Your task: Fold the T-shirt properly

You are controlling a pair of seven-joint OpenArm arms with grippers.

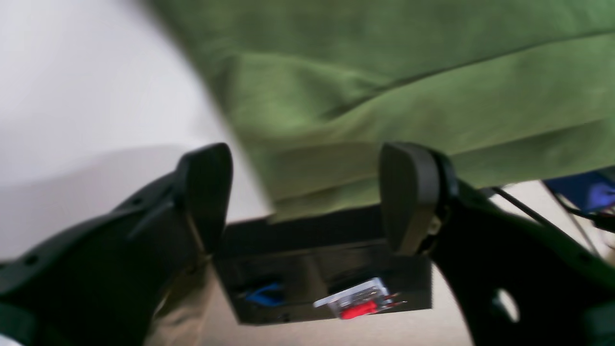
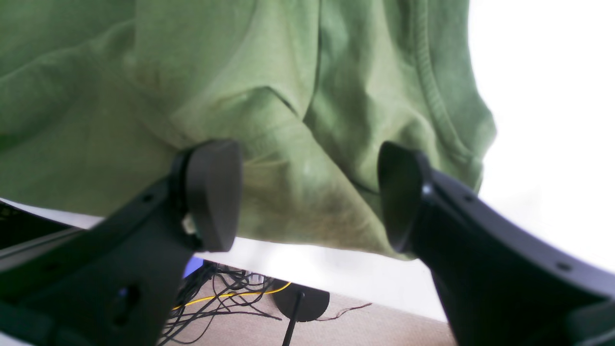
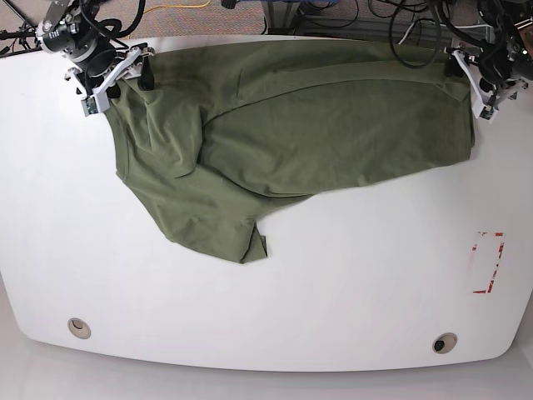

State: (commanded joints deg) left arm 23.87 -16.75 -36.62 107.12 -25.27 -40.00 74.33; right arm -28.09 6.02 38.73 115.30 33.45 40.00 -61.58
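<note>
Wrist views alone show each gripper, left (image 1: 307,192) and right (image 2: 307,192), spread wide before the T-shirt (image 3: 291,133).

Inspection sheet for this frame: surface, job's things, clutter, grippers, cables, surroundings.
Surface: white table, two round holes near its front edge.
Job's things: T-shirt spread along the far edge, partly folded, wrinkled, one sleeve pointing forward.
Clutter: red-outlined marker on the table.
Grippers: left gripper open at the shirt's edge; right gripper open over the collar end.
Cables: tangle on the floor beyond the table.
Surroundings: beige floor, black round stand base.
</note>
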